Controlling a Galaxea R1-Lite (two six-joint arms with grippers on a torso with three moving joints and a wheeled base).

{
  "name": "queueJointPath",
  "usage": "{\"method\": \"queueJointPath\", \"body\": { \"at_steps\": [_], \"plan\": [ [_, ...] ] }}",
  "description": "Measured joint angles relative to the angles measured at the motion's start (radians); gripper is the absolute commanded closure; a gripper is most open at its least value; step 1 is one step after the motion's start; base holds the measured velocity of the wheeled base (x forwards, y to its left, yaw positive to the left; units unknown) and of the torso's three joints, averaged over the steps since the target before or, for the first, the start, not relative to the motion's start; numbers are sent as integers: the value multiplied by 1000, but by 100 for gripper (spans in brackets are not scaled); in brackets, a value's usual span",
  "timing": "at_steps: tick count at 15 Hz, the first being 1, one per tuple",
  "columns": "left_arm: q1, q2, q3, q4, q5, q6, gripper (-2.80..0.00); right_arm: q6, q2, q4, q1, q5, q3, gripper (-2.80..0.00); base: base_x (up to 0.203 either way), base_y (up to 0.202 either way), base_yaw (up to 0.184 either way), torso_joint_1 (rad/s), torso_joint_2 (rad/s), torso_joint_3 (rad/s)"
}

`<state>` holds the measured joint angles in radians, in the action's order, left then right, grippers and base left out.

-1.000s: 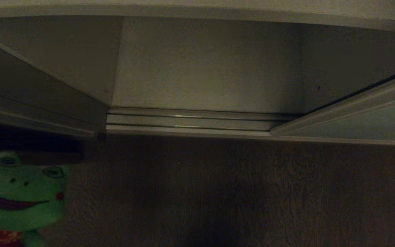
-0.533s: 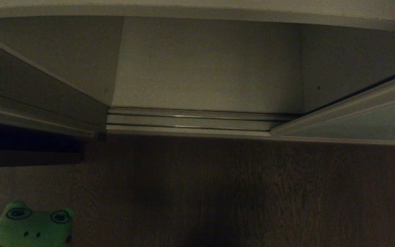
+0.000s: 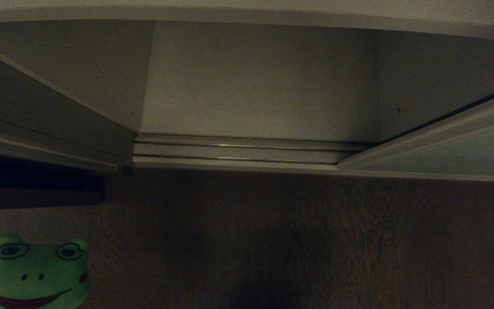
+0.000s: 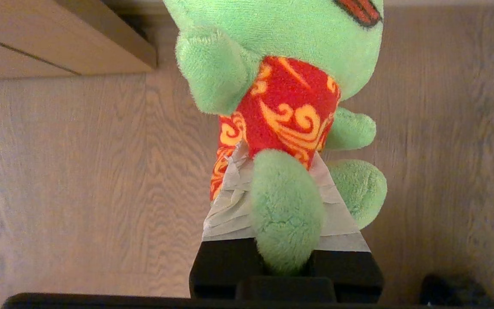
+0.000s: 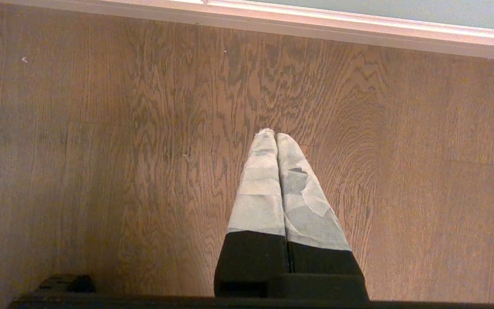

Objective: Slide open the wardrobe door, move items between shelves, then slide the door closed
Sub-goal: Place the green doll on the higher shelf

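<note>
Low at the near left, over the wood floor (image 3: 272,240), my left gripper (image 4: 279,201) is clamping the green frog (image 4: 281,107) by its body, fingers pinched around it. My right gripper (image 5: 276,139) is hanging closed and empty. With the door (image 3: 465,154) slid aside, I am mid-transfer; next I need to be lowering the frog.

Wardrobe opening stands clear ahead, above the ribbed floor track (image 3: 238,152). The sliding wardrobe door (image 3: 457,156) blocks the right side, a panel (image 3: 37,124) hems the left, and a white shelf (image 3: 247,15) caps it.
</note>
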<state>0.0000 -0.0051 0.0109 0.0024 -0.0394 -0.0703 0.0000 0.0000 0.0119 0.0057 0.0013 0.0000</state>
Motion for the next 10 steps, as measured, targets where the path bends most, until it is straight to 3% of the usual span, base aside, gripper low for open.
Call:
{"method": "queueJointPath", "body": {
  "at_steps": [6, 10],
  "plan": [
    [0, 0, -9, -2, 1, -3, 0, 0, 0, 0, 0, 0, 0, 0, 0, 0, 0, 0, 0, 10],
    [0, 0, -10, -1, 1, -2, 0, 0, 0, 0, 0, 0, 0, 0, 0, 0, 0, 3, 2, 159]
  ]
}}
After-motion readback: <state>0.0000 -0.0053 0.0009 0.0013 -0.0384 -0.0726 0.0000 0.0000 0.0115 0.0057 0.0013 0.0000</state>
